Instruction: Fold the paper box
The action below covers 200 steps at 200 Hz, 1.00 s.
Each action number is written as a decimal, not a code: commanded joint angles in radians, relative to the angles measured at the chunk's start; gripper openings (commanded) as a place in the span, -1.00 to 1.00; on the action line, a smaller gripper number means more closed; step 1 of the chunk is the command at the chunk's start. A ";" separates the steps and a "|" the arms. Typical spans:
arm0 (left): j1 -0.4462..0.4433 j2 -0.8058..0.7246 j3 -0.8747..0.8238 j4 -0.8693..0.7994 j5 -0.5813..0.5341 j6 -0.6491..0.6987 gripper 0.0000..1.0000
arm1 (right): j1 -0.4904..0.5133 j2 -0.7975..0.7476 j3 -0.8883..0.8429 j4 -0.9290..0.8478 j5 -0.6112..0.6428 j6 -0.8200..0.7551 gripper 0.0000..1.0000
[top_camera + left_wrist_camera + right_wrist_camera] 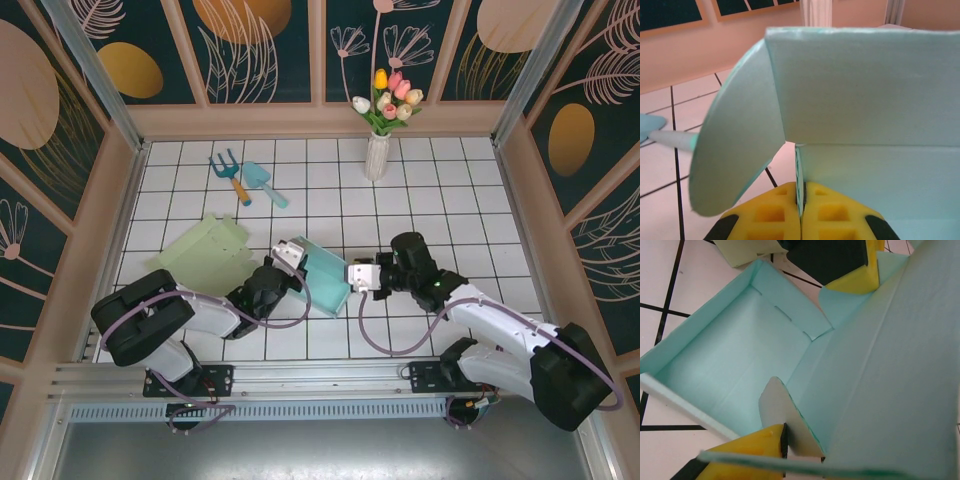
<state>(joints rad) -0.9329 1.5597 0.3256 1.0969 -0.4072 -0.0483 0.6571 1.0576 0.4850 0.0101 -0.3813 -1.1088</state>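
The teal paper box (326, 278) lies open on the white tiled floor between my two grippers. My left gripper (291, 254) holds its far-left side. In the left wrist view its yellow fingers (775, 212) are pressed shut on a thin upright wall of the box (801, 170), with a rounded flap (735, 150) to the left and a broad panel (865, 95) above. My right gripper (358, 274) is at the box's right edge. Its yellow finger (747, 452) presses on a rounded flap (782, 415). The raised lid panel (890, 370) hides the other finger.
A flattened pale green paper box (208, 252) lies left of the teal one. A garden fork (232, 172) and a trowel (262, 182) lie further back. A white vase of tulips (377, 150) stands at the back wall. Wooden walls enclose the floor.
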 commanded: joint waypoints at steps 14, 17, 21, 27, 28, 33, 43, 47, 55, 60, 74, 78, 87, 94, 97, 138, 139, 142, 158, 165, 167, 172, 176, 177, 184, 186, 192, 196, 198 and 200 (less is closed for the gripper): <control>-0.010 -0.003 -0.064 0.067 0.056 -0.069 -0.95 | 0.073 0.012 0.032 -0.036 0.069 -0.055 -0.48; -0.009 -0.003 -0.065 0.066 0.059 -0.073 -0.95 | 0.079 0.014 0.033 -0.039 0.076 -0.057 -0.48; -0.010 -0.001 -0.066 0.061 0.064 -0.079 -0.94 | 0.085 0.019 0.034 -0.043 0.085 -0.058 -0.47; -0.009 0.000 -0.066 0.055 0.070 -0.088 -0.93 | 0.095 0.025 0.037 -0.053 0.098 -0.063 -0.47; -0.009 0.001 -0.066 0.054 0.071 -0.091 -0.93 | 0.097 0.025 0.038 -0.054 0.099 -0.063 -0.48; -0.010 0.004 -0.067 0.052 0.074 -0.100 -0.92 | 0.104 0.032 0.041 -0.061 0.110 -0.067 -0.48; -0.010 0.010 -0.076 0.058 0.079 -0.118 -0.90 | 0.120 0.040 0.044 -0.075 0.131 -0.073 -0.48; -0.012 0.014 -0.079 0.059 0.081 -0.124 -0.89 | 0.126 0.043 0.044 -0.077 0.139 -0.077 -0.48; -0.010 0.018 -0.084 0.060 0.088 -0.137 -0.86 | 0.137 0.049 0.044 -0.082 0.154 -0.080 -0.48; -0.011 0.020 -0.087 0.055 0.090 -0.147 -0.83 | 0.143 0.053 0.044 -0.084 0.162 -0.081 -0.49; -0.011 0.023 -0.093 0.031 0.084 -0.177 -0.75 | 0.162 0.061 0.043 -0.089 0.183 -0.084 -0.48; -0.011 0.022 -0.096 0.022 0.078 -0.186 -0.74 | 0.165 0.063 0.043 -0.090 0.187 -0.085 -0.49; -0.011 0.019 -0.102 0.001 0.054 -0.208 -0.70 | 0.176 0.070 0.046 -0.093 0.197 -0.084 -0.49; -0.011 0.013 -0.106 -0.021 0.028 -0.228 -0.61 | 0.186 0.076 0.048 -0.097 0.205 -0.083 -0.50; -0.011 0.009 -0.106 -0.034 0.018 -0.235 -0.58 | 0.189 0.079 0.049 -0.098 0.207 -0.083 -0.49; -0.011 -0.132 -0.124 -0.179 -0.042 -0.328 -0.28 | 0.211 0.099 0.057 -0.101 0.239 -0.080 -0.50; -0.011 -0.137 -0.125 -0.184 -0.042 -0.331 -0.27 | 0.211 0.099 0.057 -0.101 0.240 -0.079 -0.50; -0.011 -0.154 -0.125 -0.200 -0.045 -0.339 -0.25 | 0.213 0.099 0.057 -0.101 0.242 -0.078 -0.50; -0.011 -0.253 -0.113 -0.317 -0.061 -0.387 -0.17 | 0.218 0.101 0.057 -0.105 0.253 -0.078 -0.51; -0.011 -0.300 -0.107 -0.371 -0.064 -0.409 -0.13 | 0.220 0.102 0.056 -0.105 0.258 -0.077 -0.51; -0.012 -0.313 -0.106 -0.389 -0.065 -0.414 -0.13 | 0.220 0.102 0.056 -0.106 0.258 -0.077 -0.51; -0.011 -0.345 -0.102 -0.433 -0.068 -0.432 -0.11 | 0.221 0.102 0.057 -0.104 0.261 -0.077 -0.51; -0.011 -0.372 -0.098 -0.472 -0.073 -0.448 -0.10 | 0.222 0.104 0.057 -0.104 0.264 -0.077 -0.51; -0.011 -0.380 -0.097 -0.481 -0.074 -0.453 -0.10 | 0.222 0.104 0.057 -0.104 0.265 -0.077 -0.51; -0.011 -0.421 -0.087 -0.559 -0.086 -0.491 -0.08 | 0.222 0.106 0.056 -0.104 0.267 -0.077 -0.51; -0.011 -0.434 -0.085 -0.580 -0.090 -0.503 -0.08 | 0.222 0.106 0.056 -0.104 0.268 -0.077 -0.51; -0.011 -0.465 -0.076 -0.652 -0.108 -0.546 -0.08 | 0.222 0.107 0.058 -0.104 0.268 -0.075 -0.51; -0.012 -0.485 -0.069 -0.701 -0.124 -0.578 -0.09 | 0.223 0.108 0.058 -0.104 0.269 -0.075 -0.51; -0.011 -0.490 -0.065 -0.725 -0.130 -0.588 -0.09 | 0.223 0.108 0.058 -0.104 0.270 -0.075 -0.51; -0.011 -0.499 -0.061 -0.751 -0.135 -0.606 -0.08 | 0.223 0.109 0.059 -0.104 0.271 -0.075 -0.51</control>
<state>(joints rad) -0.9390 1.1526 0.2207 0.6678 -0.4671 -0.4721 0.8696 1.1553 0.5171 -0.0624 -0.1345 -1.1736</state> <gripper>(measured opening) 0.457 0.247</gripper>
